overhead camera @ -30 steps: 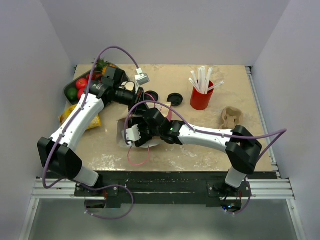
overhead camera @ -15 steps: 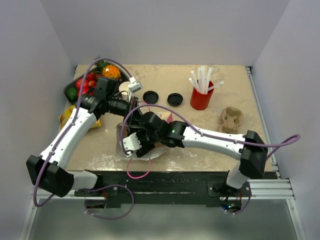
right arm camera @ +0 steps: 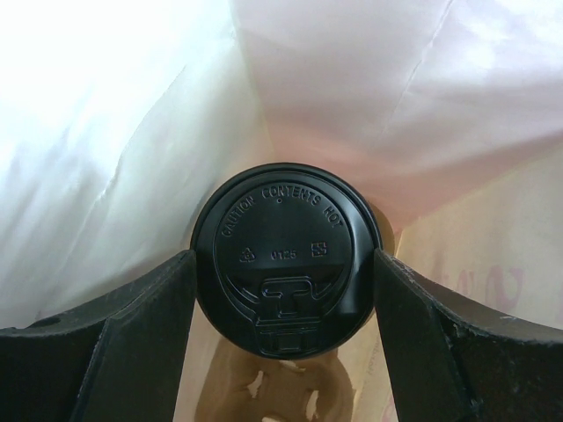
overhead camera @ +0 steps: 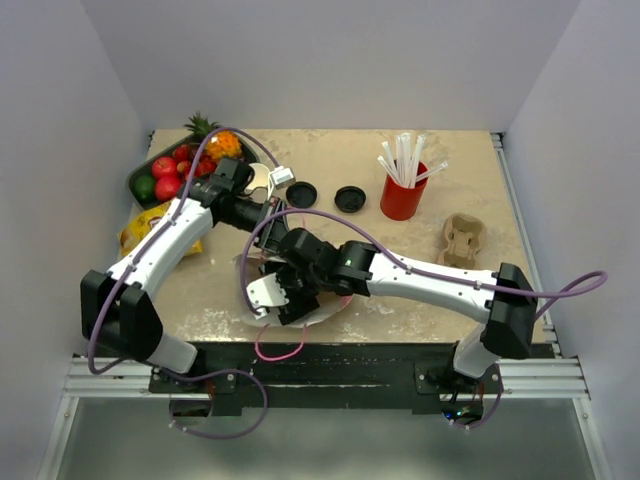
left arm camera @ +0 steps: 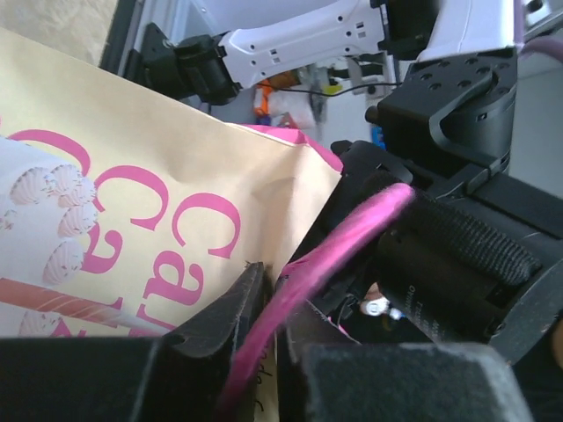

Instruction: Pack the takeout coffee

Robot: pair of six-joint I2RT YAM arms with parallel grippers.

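fingers [right arm camera: 132, 325] of the right gripper [right arm camera: 286, 264] are spread wide, but each one bears against a side of the takeout coffee [right arm camera: 286, 198]. the cup is clasped between them at the edge of its black lid [right arm camera: 264, 229]. only the lid shows from above, and the cup body beneath it is hidden. all around is the pale inside of the paper bag [right arm camera: 114, 132], so the coffee is down in the bag, above a brown pulp carrier [right arm camera: 273, 391] on the bag's floor. whether the cup is seated in the carrier cannot be told.

across the opening, the left gripper [left arm camera: 273, 325] is pressed nearly together on the pink handle [left arm camera: 343, 237], pinching it and holding that side of the bag [left arm camera: 132, 176] up.

as a judgement, the task is well along: the cup is lidded and inside the bag. what appears to be left is setting it into the carrier, spreading the right fingers off it, lifting that arm out, and dropping the handle. two loose lids [overhead camera: 301, 193] lie on the table [overhead camera: 380, 290].
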